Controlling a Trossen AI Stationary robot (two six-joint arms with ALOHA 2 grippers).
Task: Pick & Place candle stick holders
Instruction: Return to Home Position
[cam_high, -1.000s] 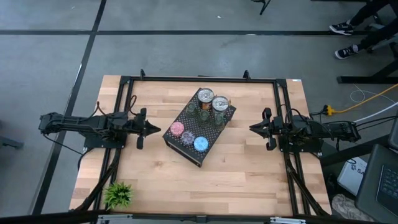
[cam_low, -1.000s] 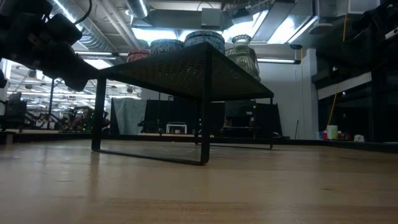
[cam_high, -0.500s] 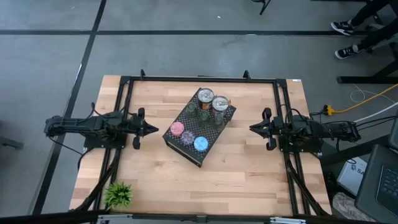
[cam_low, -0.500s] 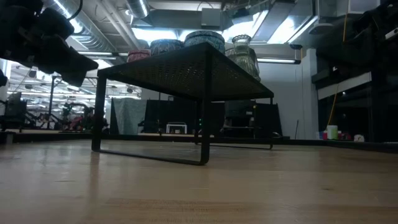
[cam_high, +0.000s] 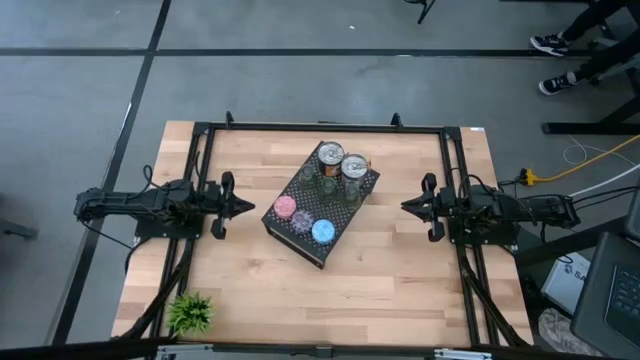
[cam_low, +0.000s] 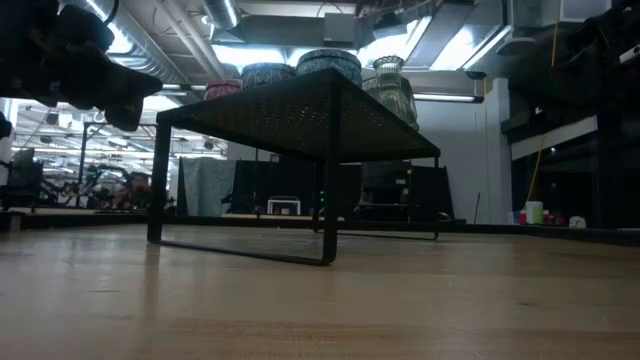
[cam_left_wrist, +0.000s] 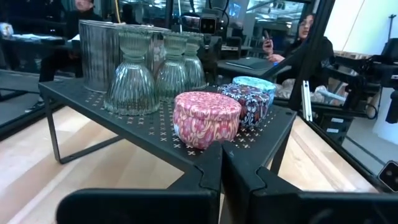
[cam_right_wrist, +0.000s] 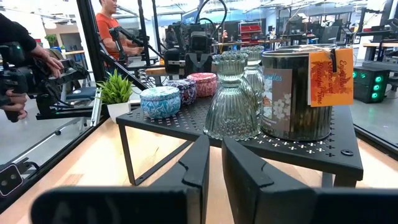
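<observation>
- Butcher-block worktop (cam_high: 400, 280) sits in a dark frame on a concrete floor. A small plant (cam_high: 190, 312) stands at its 7 o'clock corner.
- Left end effector (cam_high: 238, 207): fingers together, gripping nothing. It sits at 9 o'clock of the shelf (cam_high: 342, 208), apart from it, with the tip aimed toward 3 o'clock.
- Right end effector (cam_high: 408, 206): fingers together, empty. It sits at 3 o'clock of the shelf, apart from it, with the tip aimed toward 9 o'clock.
- Both arms lie low and level over their bases at the worktop's side edges. Judged to be a parked pose that leaves the shelf unobstructed.
- Candle stick holders (cam_high: 325, 185): all upright on the shelf top at worktop centre, none on the worktop itself.
- Silver cans (cam_high: 331, 155) occupy the shelf's 12 o'clock end, with the green glass holders (cam_high: 327, 181) just beside them.
- Pink, purple and blue rounds (cam_high: 302, 220) line the 7 o'clock edge.
- Judgement: placing appears complete. Sorting by kind keeps the tall pieces from masking the low rounds.
</observation>
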